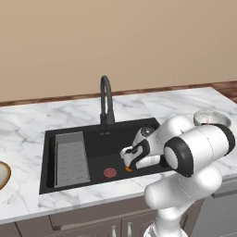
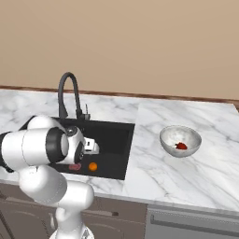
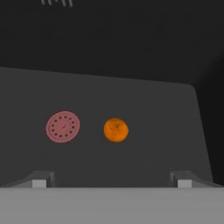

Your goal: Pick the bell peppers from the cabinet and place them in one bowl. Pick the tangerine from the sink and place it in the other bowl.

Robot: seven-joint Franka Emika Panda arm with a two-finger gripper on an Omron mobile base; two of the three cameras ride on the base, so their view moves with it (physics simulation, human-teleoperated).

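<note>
The tangerine lies on the floor of the black sink, just right of the pinkish-red drain. My gripper hangs open inside the basin, a little above the tangerine, with nothing between its fingertips. From the base views the gripper sits over the orange tangerine, which peeks out under the hand. The white-grey speckled bowl on the counter holds a red bell pepper. The tan bowl shows at the left edge. The cabinet is in view.
A black gooseneck tap rises behind the basin. A ribbed grey drainer tray fills the sink's left part. The marble counter runs right of the sink, with drawer fronts below. The sink's right wall is some way from the tangerine.
</note>
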